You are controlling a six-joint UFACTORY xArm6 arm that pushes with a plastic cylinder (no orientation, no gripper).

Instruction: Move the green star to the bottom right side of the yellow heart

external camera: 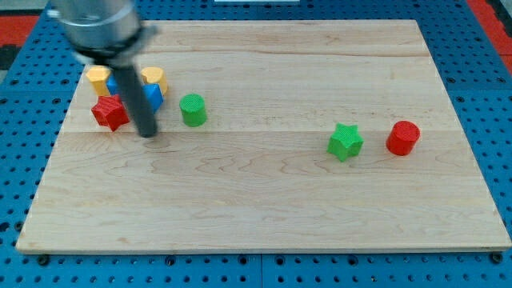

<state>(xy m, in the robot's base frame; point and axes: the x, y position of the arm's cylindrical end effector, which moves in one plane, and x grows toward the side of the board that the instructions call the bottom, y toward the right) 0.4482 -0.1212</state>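
The green star [345, 142] lies on the wooden board at the view's right, next to a red cylinder [402, 138]. Two yellow blocks sit at the view's upper left: one [98, 79] left of the rod and one [153, 78] right of it; which is the heart is unclear. My tip [148, 133] rests on the board just right of a red star [110, 113] and below the blue blocks, far left of the green star. The rod hides part of the cluster.
A green cylinder [193, 110] stands right of my tip. A blue block [154, 97] sits under the right yellow block, and another blue piece [113, 83] peeks out beside the rod. The board's edge [256, 250] runs along the view's bottom.
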